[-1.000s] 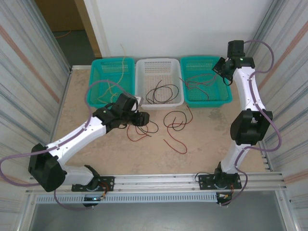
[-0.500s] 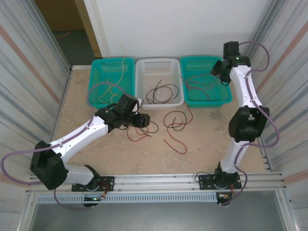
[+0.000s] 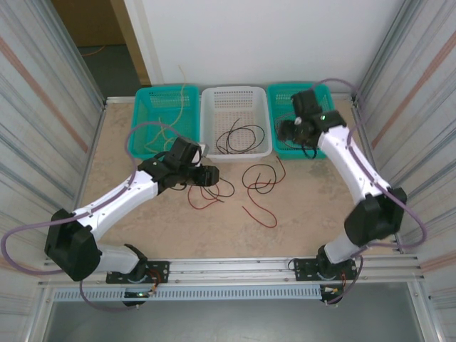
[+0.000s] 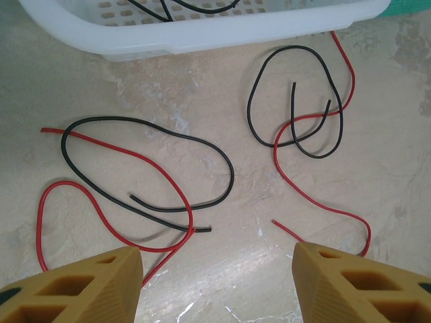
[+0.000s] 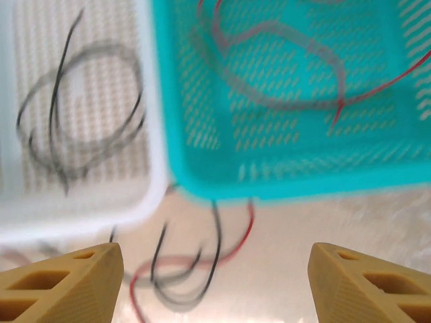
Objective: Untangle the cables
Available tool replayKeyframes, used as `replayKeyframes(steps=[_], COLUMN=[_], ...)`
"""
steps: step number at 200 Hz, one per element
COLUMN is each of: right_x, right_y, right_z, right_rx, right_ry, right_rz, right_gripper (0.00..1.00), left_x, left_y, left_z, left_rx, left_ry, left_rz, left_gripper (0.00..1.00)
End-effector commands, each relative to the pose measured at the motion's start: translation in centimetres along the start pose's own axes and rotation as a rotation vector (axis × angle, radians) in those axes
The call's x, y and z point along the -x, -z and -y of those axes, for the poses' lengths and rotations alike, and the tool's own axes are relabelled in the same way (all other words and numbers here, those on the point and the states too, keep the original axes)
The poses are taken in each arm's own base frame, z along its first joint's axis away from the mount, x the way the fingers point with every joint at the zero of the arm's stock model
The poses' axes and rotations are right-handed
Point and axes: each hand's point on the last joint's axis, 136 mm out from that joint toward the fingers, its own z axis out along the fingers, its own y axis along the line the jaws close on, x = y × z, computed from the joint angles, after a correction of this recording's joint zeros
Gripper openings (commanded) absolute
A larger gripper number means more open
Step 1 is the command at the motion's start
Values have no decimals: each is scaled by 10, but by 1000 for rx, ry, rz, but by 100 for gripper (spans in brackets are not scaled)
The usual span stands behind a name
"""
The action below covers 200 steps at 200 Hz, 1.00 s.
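Two tangles of red and black cables lie on the table. One tangle (image 3: 210, 192) is just in front of my left gripper (image 3: 211, 176); the other (image 3: 260, 178) lies right of it. In the left wrist view a black loop (image 4: 121, 119) crosses a red cable (image 4: 135, 151), and my left gripper (image 4: 215, 282) hangs open above bare table beside them. My right gripper (image 3: 288, 130) hovers over the left front part of the right teal basket (image 3: 331, 146). The blurred right wrist view shows it open (image 5: 215, 282) and holding nothing, above the second tangle (image 5: 202, 269).
Three baskets line the back: a left teal basket (image 3: 142, 142) with pale yellow cables, a white basket (image 3: 267, 146) with black cables (image 3: 235, 135), and the right teal one with red cables (image 5: 269, 67). Corrugated walls close both sides. A metal rail runs along the near edge.
My right arm has swung left and forward from the far right corner of the right teal basket to its left front, and its jaws have opened. My left arm has barely moved.
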Motion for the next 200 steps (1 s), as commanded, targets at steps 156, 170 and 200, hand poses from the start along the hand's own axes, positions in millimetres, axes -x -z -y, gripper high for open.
replayKeyframes(steps=[156,170,200], right_x=[-243,-243,-236], right_y=[-90,-92,-86], right_z=[-50,-50,-51], right_rx=[39,33,31], right_ry=[314,316,322], right_rz=[-645,-653,-615], right_gripper=[44,36,12], left_x=[3,4,4], left_y=[9,11,12], left_z=[2,0,1], left_rx=[-32,-32,-52], left_ry=[36,39,48], left_rz=[34,42,45], left_gripper=[60,60,60])
